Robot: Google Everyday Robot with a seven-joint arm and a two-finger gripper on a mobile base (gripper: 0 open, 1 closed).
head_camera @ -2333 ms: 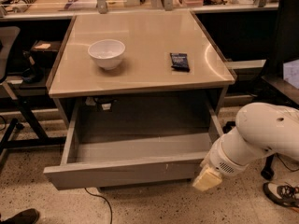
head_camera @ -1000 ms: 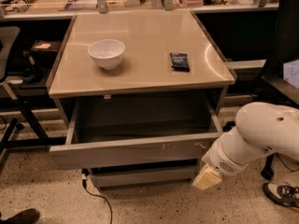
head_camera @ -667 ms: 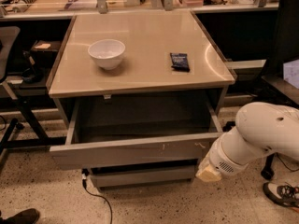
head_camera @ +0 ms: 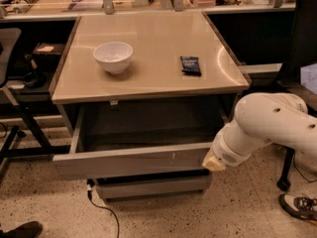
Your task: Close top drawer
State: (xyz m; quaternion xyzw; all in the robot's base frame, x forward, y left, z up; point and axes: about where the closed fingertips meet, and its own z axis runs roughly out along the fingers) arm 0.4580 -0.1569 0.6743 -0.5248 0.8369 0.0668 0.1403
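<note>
Item: top drawer (head_camera: 129,160), grey, sitting partly open under the tabletop (head_camera: 153,38), its front projecting well past the lower drawer front (head_camera: 153,186). Gripper (head_camera: 214,160): apparently pressing against the front's right end (whether spread or closed cannot be told). Status: closing is looking roughly half done, with the final inward push left to do.

We see the grey metal top drawer (head_camera: 131,161) standing partly open, interior exposed, its flat handle-less front scuffed white right of centre, with the gripper (head_camera: 214,161) at its right end.
</note>
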